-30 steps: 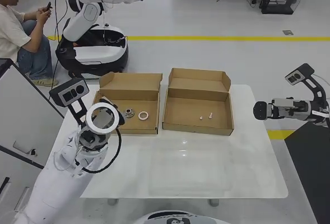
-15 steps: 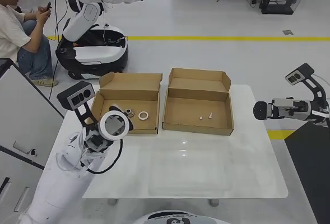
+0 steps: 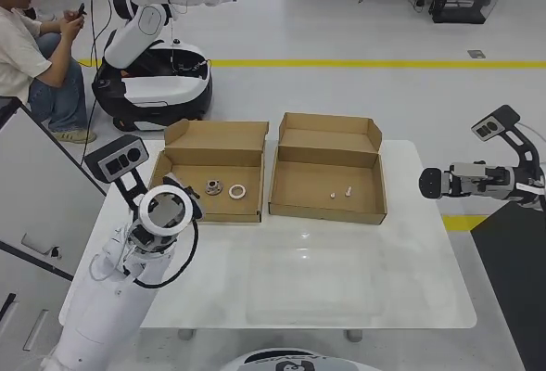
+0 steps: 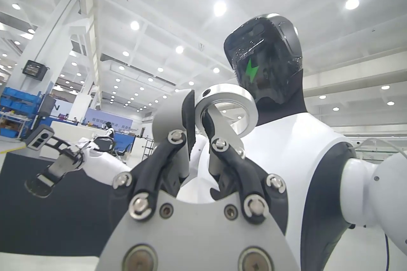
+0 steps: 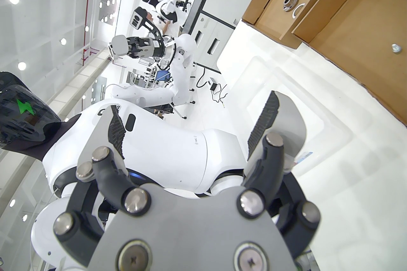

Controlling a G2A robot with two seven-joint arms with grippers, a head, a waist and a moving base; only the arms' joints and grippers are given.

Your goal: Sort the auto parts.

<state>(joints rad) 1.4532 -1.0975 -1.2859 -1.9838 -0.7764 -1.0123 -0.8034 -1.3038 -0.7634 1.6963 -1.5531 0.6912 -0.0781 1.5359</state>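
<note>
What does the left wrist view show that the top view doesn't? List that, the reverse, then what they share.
Left wrist view alone: the left gripper pinching the metal ring's wall, one finger through its hole, one outside. Top view alone: the table with two cardboard boxes; the left box holds a flanged part and a white ring, the right box two small parts. Both: the metal ring in the left gripper, and the right gripper out at the side.

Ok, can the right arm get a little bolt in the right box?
Probably yes. The right gripper is open and empty, the right box is open on top, and nothing stands between it and the bolt. It hangs beyond the table edge, so it's a stretch.
</note>
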